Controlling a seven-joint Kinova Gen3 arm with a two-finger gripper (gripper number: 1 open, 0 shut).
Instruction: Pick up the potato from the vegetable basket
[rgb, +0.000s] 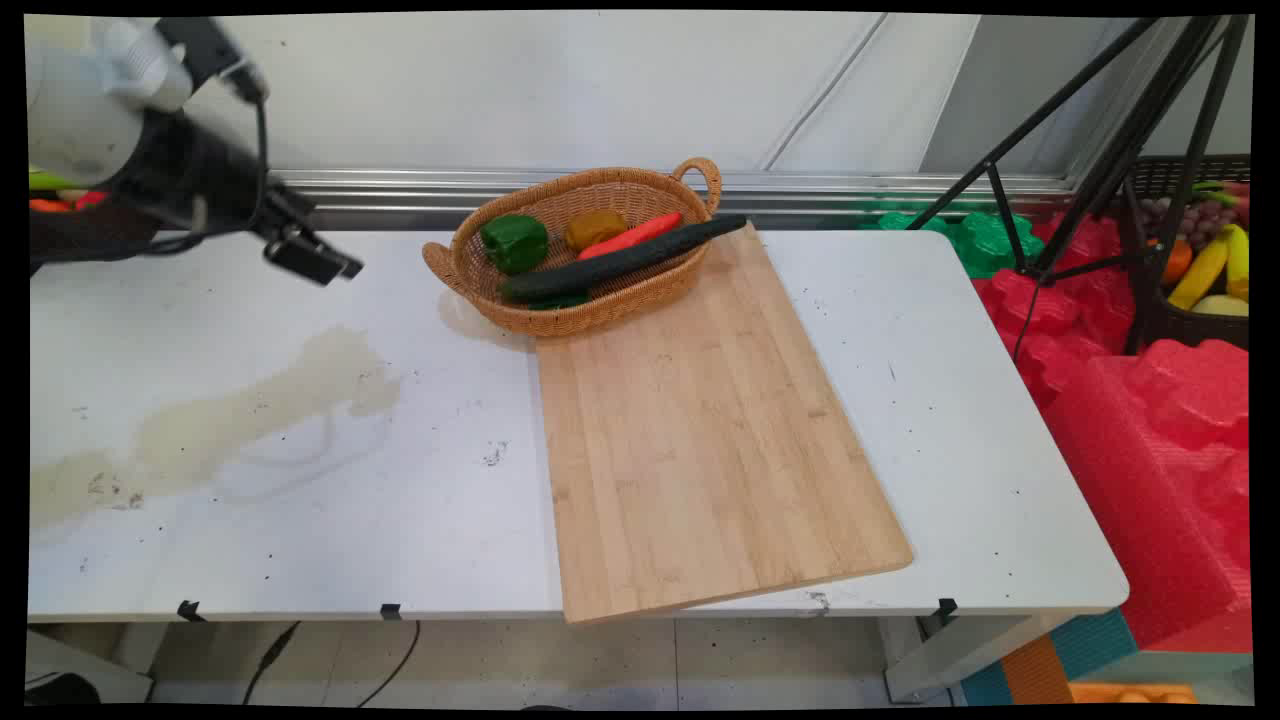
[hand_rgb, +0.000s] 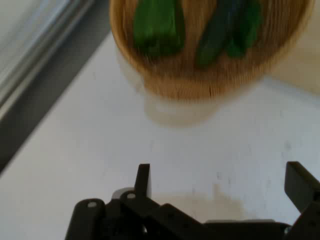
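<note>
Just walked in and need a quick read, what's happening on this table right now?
The gripper hangs open and empty above the white table, left of a wicker basket, touching nothing. In the basket lie a green bell pepper, a yellow-brown vegetable, a red pepper and a long dark cucumber jutting over the rim. A bare wooden cutting board lies against the basket.

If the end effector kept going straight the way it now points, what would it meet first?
Likely the wicker basket: the open end effector faces it across bare white table. Pitched lower, it would meet the table first; depth is unclear.
</note>
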